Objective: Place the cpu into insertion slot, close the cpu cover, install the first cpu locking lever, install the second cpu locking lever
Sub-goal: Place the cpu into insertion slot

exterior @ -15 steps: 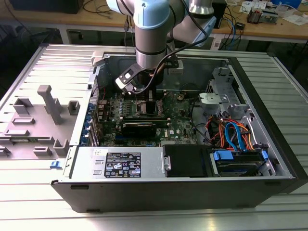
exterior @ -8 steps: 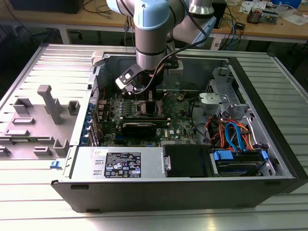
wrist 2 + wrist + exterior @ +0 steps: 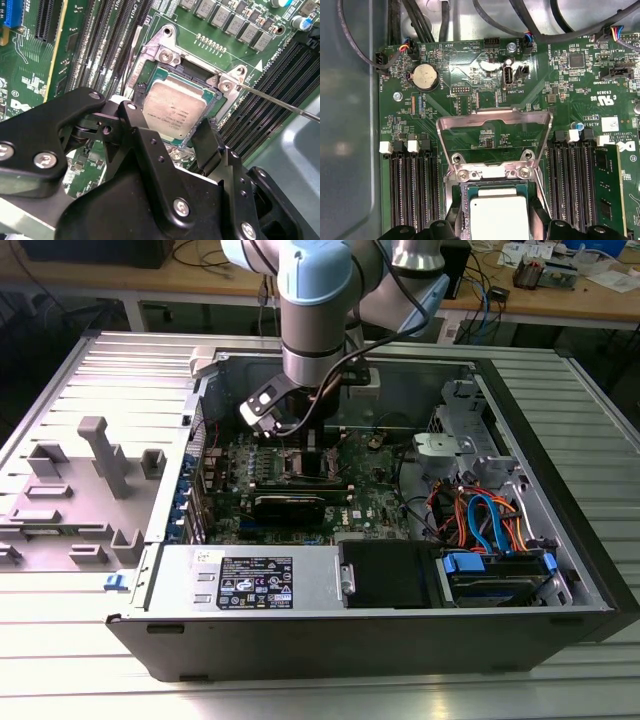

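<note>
Deep inside the open case point(image 3: 300, 585), the arm point(image 3: 315, 330) reaches straight down onto the green board point(image 3: 370, 490), with the gripper point(image 3: 312, 445) low over the socket area near the case's far wall.

In the second wrist view the gripper point(image 3: 172, 127) straddles the cpu point(image 3: 175, 110). Its black fingers point(image 3: 145, 145) are parted only by the chip's width and press against two opposite edges, so the claw grips the cpu. The chip lies flat with its silver top up, inside the slot point(image 3: 192, 67), and the slot's dark frame and silver rim show along the chip's far sides. A thin lever point(image 3: 280, 102) runs out from the slot's corner screw, across the black memory slots point(image 3: 270, 90).

The first wrist view shows the same grip. The cpu point(image 3: 499, 217) sits between the fingers point(image 3: 540, 222), with the gripper point(image 3: 499, 225) centred on it. Just beyond the chip the cover point(image 3: 495, 116) is swung up and open on its hinge, not lying over the cpu, and the board point(image 3: 445, 107) shows through its square window. Memory slots point(image 3: 412, 190) flank the socket on both sides. A round coin cell point(image 3: 425, 76) sits well beyond the cover.
</note>
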You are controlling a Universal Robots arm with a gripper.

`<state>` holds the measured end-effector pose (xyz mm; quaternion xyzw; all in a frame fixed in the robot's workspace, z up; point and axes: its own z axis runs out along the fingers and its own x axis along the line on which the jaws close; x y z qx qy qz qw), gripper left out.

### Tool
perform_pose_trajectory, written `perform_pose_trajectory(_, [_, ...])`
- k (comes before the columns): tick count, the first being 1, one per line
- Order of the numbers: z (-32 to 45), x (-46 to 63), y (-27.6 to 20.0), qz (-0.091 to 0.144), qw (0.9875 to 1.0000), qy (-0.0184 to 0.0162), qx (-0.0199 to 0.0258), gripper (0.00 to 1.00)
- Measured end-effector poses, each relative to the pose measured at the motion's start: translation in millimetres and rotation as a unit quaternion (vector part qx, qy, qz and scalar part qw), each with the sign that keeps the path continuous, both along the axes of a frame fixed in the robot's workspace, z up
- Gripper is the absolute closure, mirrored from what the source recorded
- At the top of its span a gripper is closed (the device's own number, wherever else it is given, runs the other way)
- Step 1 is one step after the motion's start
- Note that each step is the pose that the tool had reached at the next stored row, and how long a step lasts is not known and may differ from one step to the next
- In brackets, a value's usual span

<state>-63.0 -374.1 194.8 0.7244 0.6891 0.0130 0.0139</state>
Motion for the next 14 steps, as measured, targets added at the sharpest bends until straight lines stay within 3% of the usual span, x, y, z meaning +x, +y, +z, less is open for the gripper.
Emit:
perform_pose_trajectory(6, [0.2,-1.1,4.2,-0.002,1.0000,0.0002,-0.0004,0.38])
perform_pose_trajectory(14, [0.8,-0.9,4.4,-0.002,1.0000,-0.0002,-0.0012,0.38])
